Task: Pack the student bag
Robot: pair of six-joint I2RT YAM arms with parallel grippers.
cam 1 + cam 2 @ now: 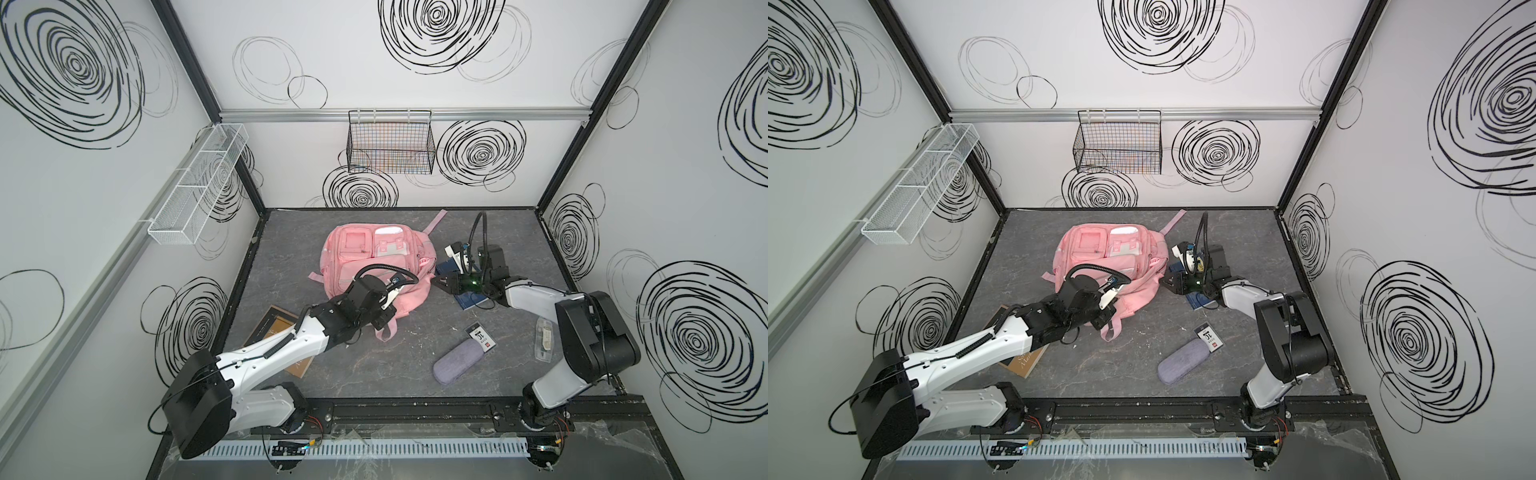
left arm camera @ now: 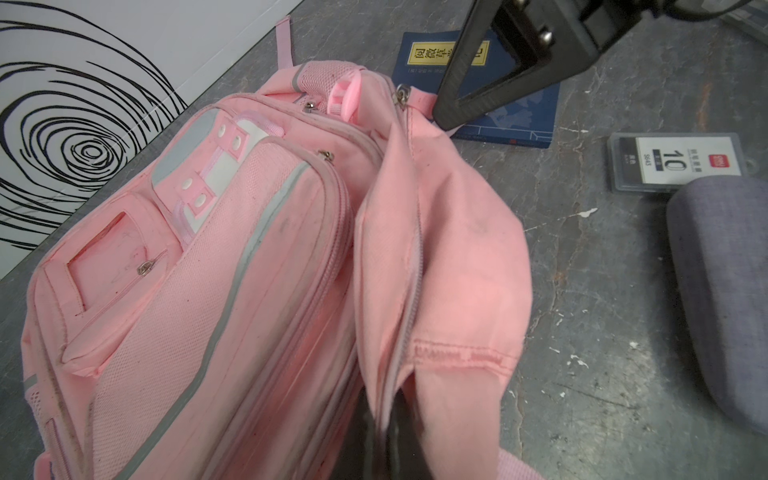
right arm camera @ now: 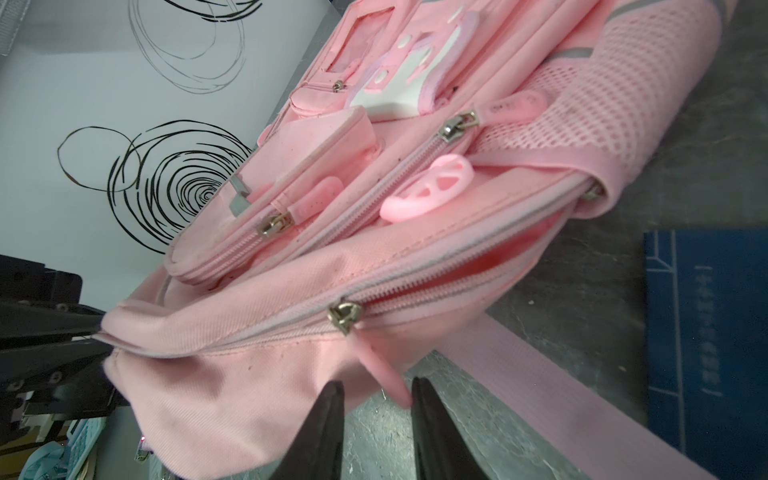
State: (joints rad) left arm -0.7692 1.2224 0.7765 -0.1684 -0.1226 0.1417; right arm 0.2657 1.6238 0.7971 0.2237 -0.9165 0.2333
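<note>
My grey tabletop carries the student bag, a blue book, a lilac pouch and a card pack.

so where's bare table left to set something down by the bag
Bare: the front-centre table between the student bag and the grey pouch; also the back-left strip between bag and wall. Crowded: right of the bag, with the blue book, card pack and clear case.
</note>
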